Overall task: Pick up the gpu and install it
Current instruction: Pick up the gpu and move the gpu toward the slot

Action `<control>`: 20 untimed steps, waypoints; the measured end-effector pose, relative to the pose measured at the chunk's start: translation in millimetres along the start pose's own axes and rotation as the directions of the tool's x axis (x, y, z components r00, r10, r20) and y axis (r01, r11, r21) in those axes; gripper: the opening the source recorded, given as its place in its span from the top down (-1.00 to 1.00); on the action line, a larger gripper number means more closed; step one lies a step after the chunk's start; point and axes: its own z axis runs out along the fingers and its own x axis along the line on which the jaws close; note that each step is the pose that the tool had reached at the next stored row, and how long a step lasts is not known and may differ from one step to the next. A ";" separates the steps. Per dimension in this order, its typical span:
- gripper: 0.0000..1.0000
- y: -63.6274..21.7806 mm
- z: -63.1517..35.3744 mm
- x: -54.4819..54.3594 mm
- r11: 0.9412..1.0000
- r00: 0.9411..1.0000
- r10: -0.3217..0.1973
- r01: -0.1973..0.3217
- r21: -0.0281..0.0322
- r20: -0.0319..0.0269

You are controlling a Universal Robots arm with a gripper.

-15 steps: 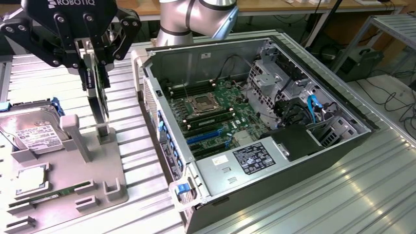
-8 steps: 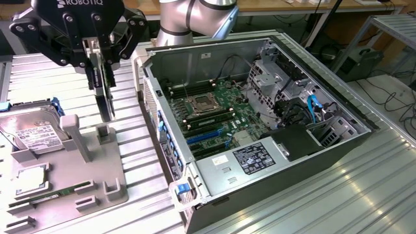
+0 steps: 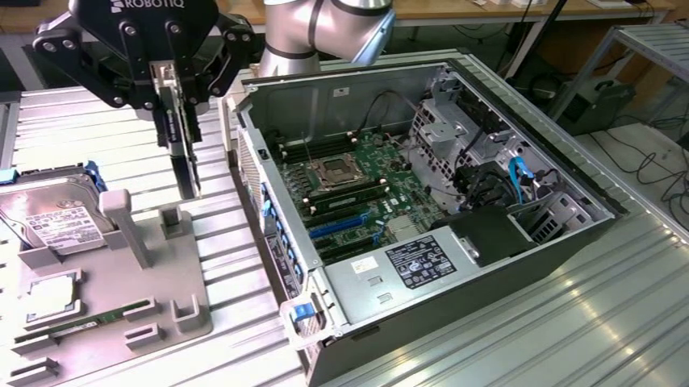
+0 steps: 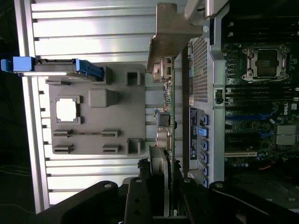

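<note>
My gripper (image 3: 174,97) hangs at the upper part of the exterior view's left, shut on the gpu (image 3: 185,161). The card hangs edge-on below the fingers, a thin dark strip whose lower end is just above a slotted post (image 3: 170,216) of the grey holder tray (image 3: 161,274). In the wrist view the gpu (image 4: 172,116) runs edge-on from my gripper (image 4: 161,196) outward, its green board thin, its black fan shroud (image 4: 158,161) near the fingers and its silver end bracket (image 4: 169,35) at the far end. The open computer case (image 3: 431,201) stands beside it.
On the holder tray sit a silver hard drive with white label (image 3: 54,222), a square processor chip (image 3: 52,300) and a narrow memory stick (image 3: 81,326). The case's motherboard (image 3: 356,185) shows blue expansion slots (image 3: 339,222). The case's side wall (image 3: 253,185) stands close to the card.
</note>
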 end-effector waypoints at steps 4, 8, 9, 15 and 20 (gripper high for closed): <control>0.44 0.1 0.0 -4.4 1.000 1.000 0.000 0.000 0.000 0.000; 0.44 0.4 0.2 -11.9 1.000 1.000 0.000 0.000 0.000 0.000; 0.44 0.4 0.7 -12.8 1.000 1.000 0.000 0.000 0.000 0.000; 0.44 0.8 5.4 -20.2 1.000 1.000 0.000 0.000 0.000 0.001; 0.44 2.2 8.3 -29.4 1.000 1.000 0.000 0.000 0.000 0.008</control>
